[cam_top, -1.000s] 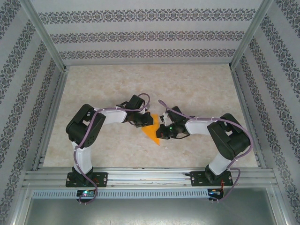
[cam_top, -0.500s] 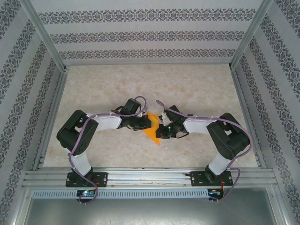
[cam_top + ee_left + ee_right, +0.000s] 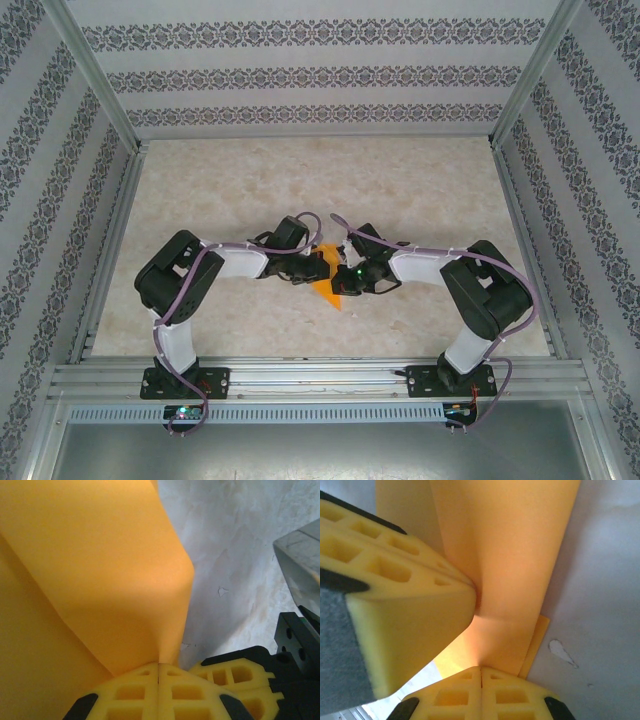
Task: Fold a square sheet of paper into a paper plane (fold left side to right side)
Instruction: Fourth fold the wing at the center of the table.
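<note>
Pinching from opposite sides, the left gripper [image 3: 303, 272] and the right gripper [image 3: 346, 282] meet at the centre of the top view. Each has its pads pressed together on the sheet of paper [image 3: 325, 284], a small orange wedge low over the table [image 3: 430, 190].

In the left wrist view the flap [image 3: 100, 570] rises bowed from the closed seam at lower centre. It is not yet flat, so the fold is judged unfinished. The paired grips probably keep the layers aligned while the left side is carried to the right.

In the right wrist view the left arm's finger [image 3: 395, 600] fills the left of the frame, touching the paper just beside the right gripper's own seam [image 3: 481, 671]. Each gripper crowds the other's path.

The patterned walls [image 3: 320, 75] and the frame rail [image 3: 320, 375] stand well apart.
</note>
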